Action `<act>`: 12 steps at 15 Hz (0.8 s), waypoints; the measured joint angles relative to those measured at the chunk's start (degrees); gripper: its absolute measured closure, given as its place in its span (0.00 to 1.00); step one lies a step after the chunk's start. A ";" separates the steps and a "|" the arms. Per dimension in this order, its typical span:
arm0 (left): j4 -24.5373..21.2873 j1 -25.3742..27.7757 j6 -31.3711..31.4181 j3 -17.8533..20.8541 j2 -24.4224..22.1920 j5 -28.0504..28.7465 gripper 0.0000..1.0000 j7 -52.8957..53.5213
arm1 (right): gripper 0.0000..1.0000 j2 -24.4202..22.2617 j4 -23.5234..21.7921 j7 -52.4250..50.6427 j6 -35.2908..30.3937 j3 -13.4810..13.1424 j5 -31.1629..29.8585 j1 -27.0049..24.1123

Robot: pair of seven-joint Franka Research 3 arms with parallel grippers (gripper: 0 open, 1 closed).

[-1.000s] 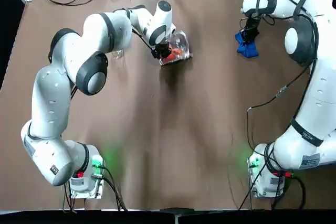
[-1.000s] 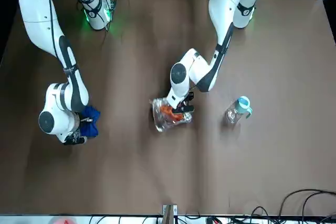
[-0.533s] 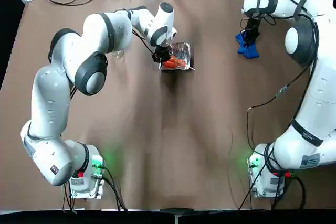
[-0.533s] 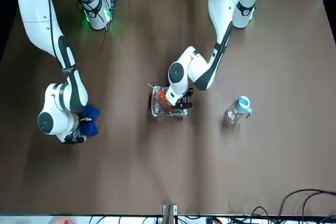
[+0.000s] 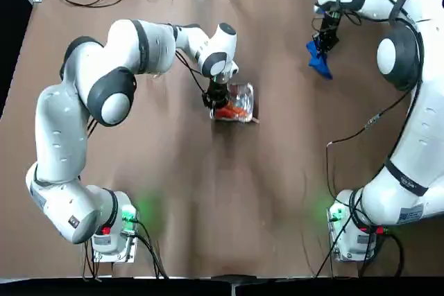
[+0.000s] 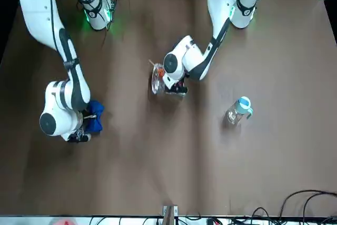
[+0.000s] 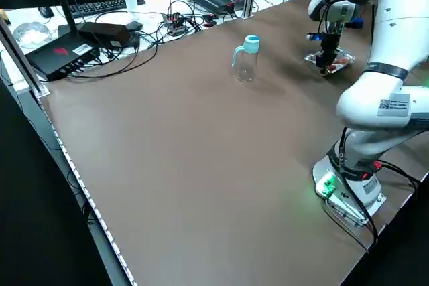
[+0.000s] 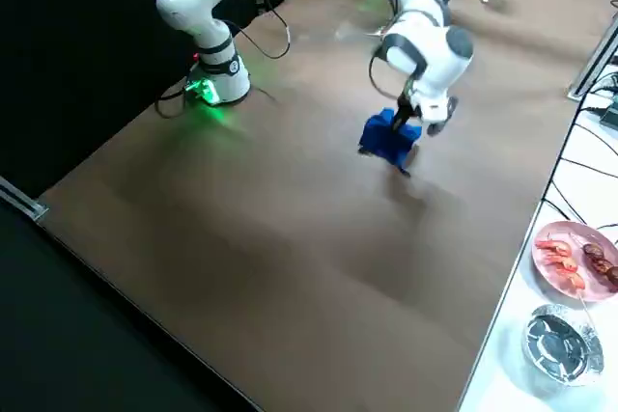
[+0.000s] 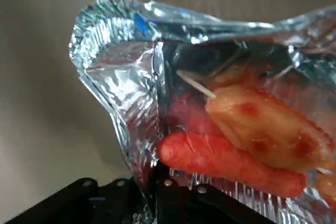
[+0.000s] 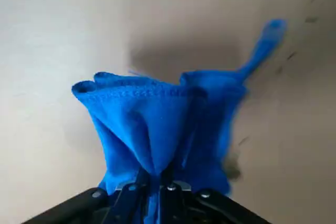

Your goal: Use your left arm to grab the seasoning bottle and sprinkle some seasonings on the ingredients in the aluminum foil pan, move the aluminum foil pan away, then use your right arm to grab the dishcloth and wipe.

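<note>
While the left gripper (image 9: pixel 152 195) pinches the wall of the foil pan (image 9: pixel 115 77), brown table (image 5: pixel 180 185) lies open between it and the right gripper (image 10: pixel 157 198), which squeezes the blue cloth (image 10: pixel 152 119). Only the left wrist view shows the food's (image 9: pixel 226 161) little stick (image 9: pixel 195 83) up close; beyond the left gripper's outer side stands the bottle (image 6: pixel 239 110), and the left arm (image 5: pixel 146 46) bends, its hand pointing down.

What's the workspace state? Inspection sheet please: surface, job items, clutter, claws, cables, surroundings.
Surface: brown tabletop, light marks by the cloth.
Job items: crinkled silver foil pan with orange-red food; clear bottle with light blue lid, standing apart; bright blue cloth.
Clutter: nothing seen among the job items.
Claws: left claw shut on the pan's rim; right claw shut on the cloth.
Cables: black cable looping beside the right arm.
Surroundings: white side table with pink plate, foil bowl.
</note>
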 joint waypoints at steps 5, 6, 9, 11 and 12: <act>-6.15 4.76 -0.15 -8.28 -1.31 0.00 0.94 0.59 | 0.89 -7.60 0.40 16.68 -5.75 0.39 4.70 8.72; -6.83 4.81 -0.15 -8.85 -1.50 0.00 0.94 0.57 | 0.89 -8.07 0.46 20.45 -5.72 0.44 4.91 10.76; -8.52 4.80 -0.17 -10.31 -1.96 0.00 0.94 -1.17 | 0.89 -8.19 0.60 29.32 -5.17 0.58 6.71 16.24; -9.03 4.78 -0.16 -10.64 -2.03 0.00 0.89 -3.06 | 0.89 -8.19 1.28 33.50 -4.40 0.61 9.68 18.84; -9.15 4.83 -0.15 -10.64 -2.03 0.00 0.80 -3.55 | 0.89 -8.18 1.76 35.03 -4.29 0.62 10.51 19.80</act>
